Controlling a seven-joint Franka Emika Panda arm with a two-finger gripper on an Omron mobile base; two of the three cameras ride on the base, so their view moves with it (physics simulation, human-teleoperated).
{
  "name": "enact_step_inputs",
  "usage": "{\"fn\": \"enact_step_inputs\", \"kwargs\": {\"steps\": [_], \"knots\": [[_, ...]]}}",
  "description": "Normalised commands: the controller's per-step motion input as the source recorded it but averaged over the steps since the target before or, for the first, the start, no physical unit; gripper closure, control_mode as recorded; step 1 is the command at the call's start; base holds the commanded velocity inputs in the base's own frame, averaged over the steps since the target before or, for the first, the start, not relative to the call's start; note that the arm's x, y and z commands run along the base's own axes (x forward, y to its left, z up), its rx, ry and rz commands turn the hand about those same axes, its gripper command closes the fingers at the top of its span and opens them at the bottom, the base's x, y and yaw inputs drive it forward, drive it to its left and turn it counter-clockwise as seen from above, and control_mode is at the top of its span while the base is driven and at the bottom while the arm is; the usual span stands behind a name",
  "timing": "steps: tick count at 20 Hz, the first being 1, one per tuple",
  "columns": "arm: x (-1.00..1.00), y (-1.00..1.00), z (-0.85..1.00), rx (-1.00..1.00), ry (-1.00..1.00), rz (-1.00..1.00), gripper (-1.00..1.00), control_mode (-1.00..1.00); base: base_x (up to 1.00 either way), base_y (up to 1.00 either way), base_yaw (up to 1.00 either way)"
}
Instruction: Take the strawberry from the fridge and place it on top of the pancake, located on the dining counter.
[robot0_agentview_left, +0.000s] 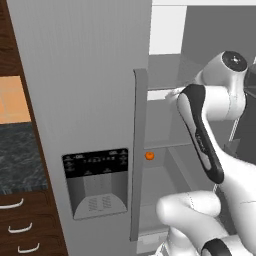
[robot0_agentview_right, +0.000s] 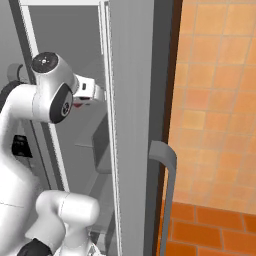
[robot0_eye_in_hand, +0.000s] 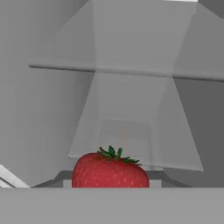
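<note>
I see the strawberry (robot0_eye_in_hand: 110, 169) close in the hand view: red, seeded, with a green leafy cap on top, sitting upright at the bottom centre. Its lower part is cut off, so I can't tell what it rests on. Behind it I see grey inner walls and a shelf. The fridge (robot0_agentview_left: 85, 100) is tall and light grey, with a black dispenser panel, a long grey handle, and its right compartment open.

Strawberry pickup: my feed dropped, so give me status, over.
Arm reaching into the open fridge. Strawberry close ahead in the hand view, stem up; jaw state and grip cannot be told. Small orange fruit sits apart on a lower shelf. Nothing blocking seen.
</note>
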Motion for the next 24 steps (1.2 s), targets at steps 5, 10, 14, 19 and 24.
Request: {"fn": "enact_step_inputs", "kwargs": {"steps": [5,10,14,19,24], "knots": [[-0.73,0.22,-0.25,0.0,0.06,0.0,1.0,-1.0,0.0,0.0,0.0],[-0.6,0.04,-0.22,0.0,0.01,0.0,1.0,1.0,-0.2,0.02,0.0],[0.0,0.0,0.0,0.0,0.0,0.0,1.0,1.0,-1.0,0.33,0.0],[0.0,0.0,0.0,0.0,0.0,0.0,1.0,1.0,-0.76,0.97,-0.06],[0.0,0.0,0.0,0.0,0.0,0.0,1.0,1.0,-0.74,0.92,-0.31]]}}
